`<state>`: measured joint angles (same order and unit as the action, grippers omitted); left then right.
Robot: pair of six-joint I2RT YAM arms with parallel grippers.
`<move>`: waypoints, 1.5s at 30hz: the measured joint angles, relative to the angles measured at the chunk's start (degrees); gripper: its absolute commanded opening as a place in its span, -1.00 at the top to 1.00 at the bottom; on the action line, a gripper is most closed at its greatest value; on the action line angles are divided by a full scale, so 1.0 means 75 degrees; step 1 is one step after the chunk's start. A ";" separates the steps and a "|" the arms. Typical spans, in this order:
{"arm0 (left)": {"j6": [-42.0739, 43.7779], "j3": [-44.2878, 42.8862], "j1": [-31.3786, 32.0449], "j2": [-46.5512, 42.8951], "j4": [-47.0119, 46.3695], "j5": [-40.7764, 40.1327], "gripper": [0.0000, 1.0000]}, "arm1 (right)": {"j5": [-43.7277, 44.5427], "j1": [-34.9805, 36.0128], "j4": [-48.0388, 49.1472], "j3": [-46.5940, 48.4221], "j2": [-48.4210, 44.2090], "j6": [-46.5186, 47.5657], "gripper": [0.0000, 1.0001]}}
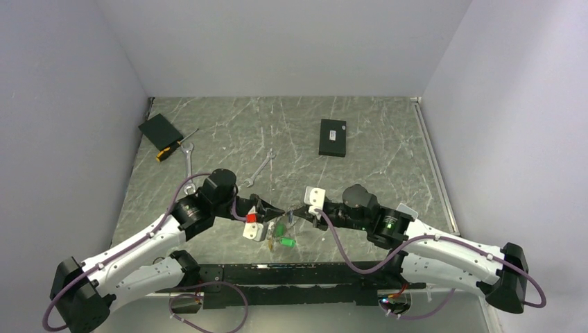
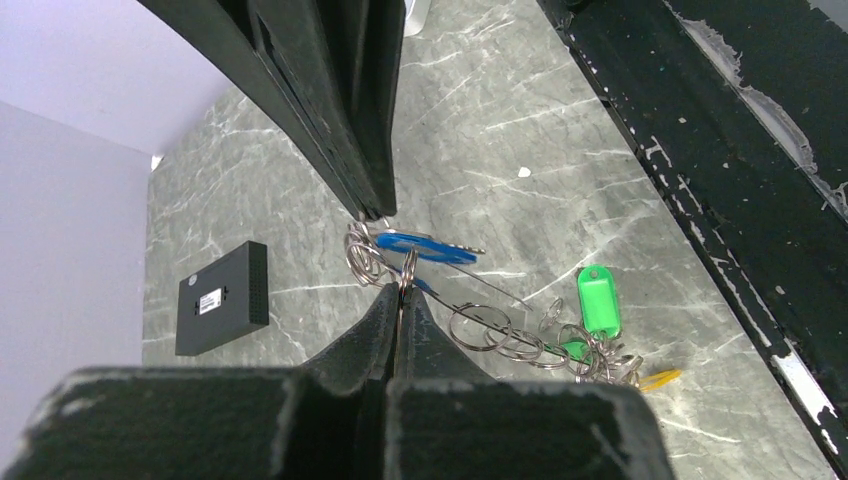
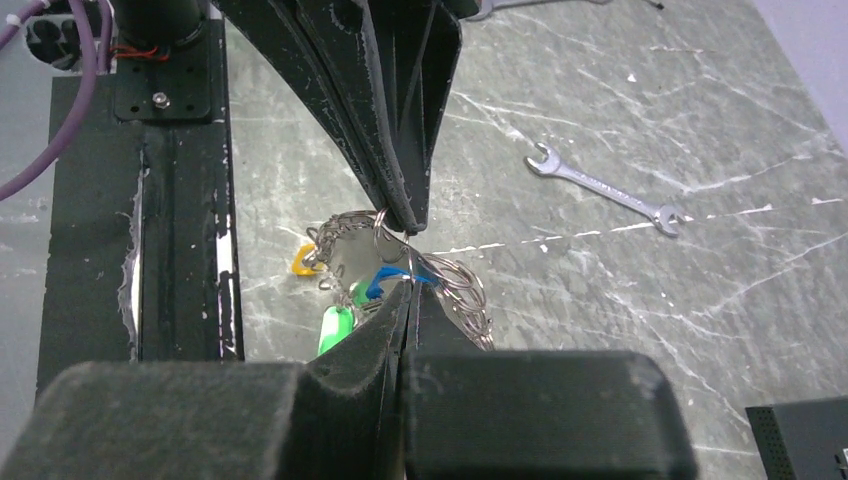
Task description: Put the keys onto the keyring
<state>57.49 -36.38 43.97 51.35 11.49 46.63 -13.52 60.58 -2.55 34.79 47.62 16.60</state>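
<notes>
Closest in, my left end effector [image 2: 400, 292] is pinched together on the keyring [image 2: 492, 330], whose thin wire and small loops run out from the fingertips. Right opposite, tip to tip, my right end effector [image 3: 405, 297] is squeezed together too, nipping the same bundle of rings. Between the two hang the keys [image 2: 428, 245]: a blue-headed one sits just past my left fingertips, and a green tag [image 2: 597, 298] and a yellow tag [image 2: 660, 378] trail down to the table [image 2: 560, 150]. Further off a wrench [image 3: 605, 188] lies flat. A black box [image 2: 222, 297] carries a white label, print too small to read.
</notes>
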 measured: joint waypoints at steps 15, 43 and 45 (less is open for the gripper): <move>-0.0236 -0.0058 0.0000 0.0251 -0.0041 0.0140 1.00 | 0.0201 0.0309 -0.0006 0.0000 0.0280 0.0154 1.00; -0.0221 -0.0632 0.0673 0.1064 0.0708 -0.0968 1.00 | 0.3815 0.0446 0.0425 -0.0280 -0.0166 -0.0615 1.00; -0.0128 -0.0819 0.0775 0.1244 0.0842 -0.1174 1.00 | 0.4205 0.0449 0.0478 -0.0356 -0.0140 -0.0769 1.00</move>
<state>56.53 -42.52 49.78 60.69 17.80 37.82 18.02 63.94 1.04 32.12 46.57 10.83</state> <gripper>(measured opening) 0.012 0.009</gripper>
